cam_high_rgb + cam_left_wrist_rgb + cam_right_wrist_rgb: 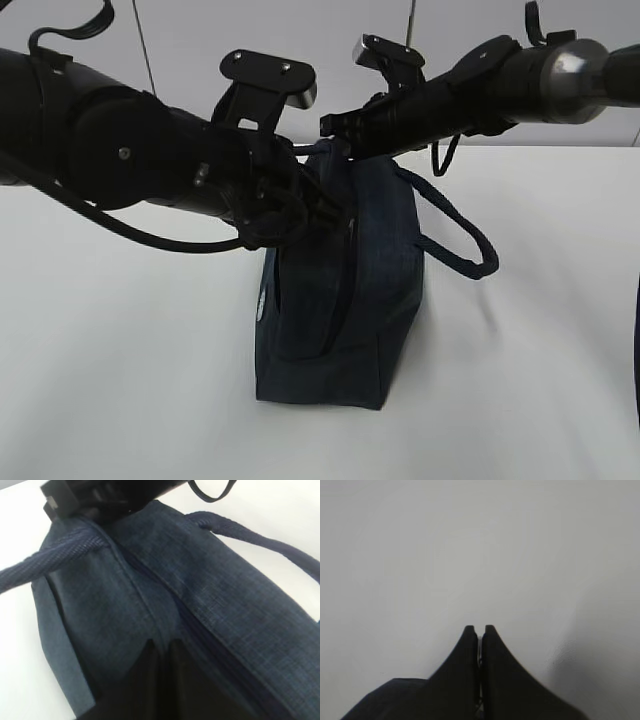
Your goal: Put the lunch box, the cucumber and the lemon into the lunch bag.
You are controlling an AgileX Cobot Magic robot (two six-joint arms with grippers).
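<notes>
Fingers of left gripper (pixel 161 652) pinched shut on lunch bag (pixel 340 300) fabric by the zipper; right gripper (pixel 480 630) fingers shut at bag's top, hold unclear. Bag stands below on worktop (pixel 120 380). Probably soft, floppy; pinch fabric.

Count: one boxy dark navy fabric lunch bag (pixel 340 300), two navy loop handles (pixel 455 225) on it (one mostly hidden), two black robot arms (pixel 110 140).

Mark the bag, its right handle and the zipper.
bag (pixel 385 330), exterior view, front fabric panel.
right handle (pixel 472 245), exterior view, outer bend of the loop.
zipper (pixel 340 300), exterior view, middle of the line running down the bag's side.
</notes>
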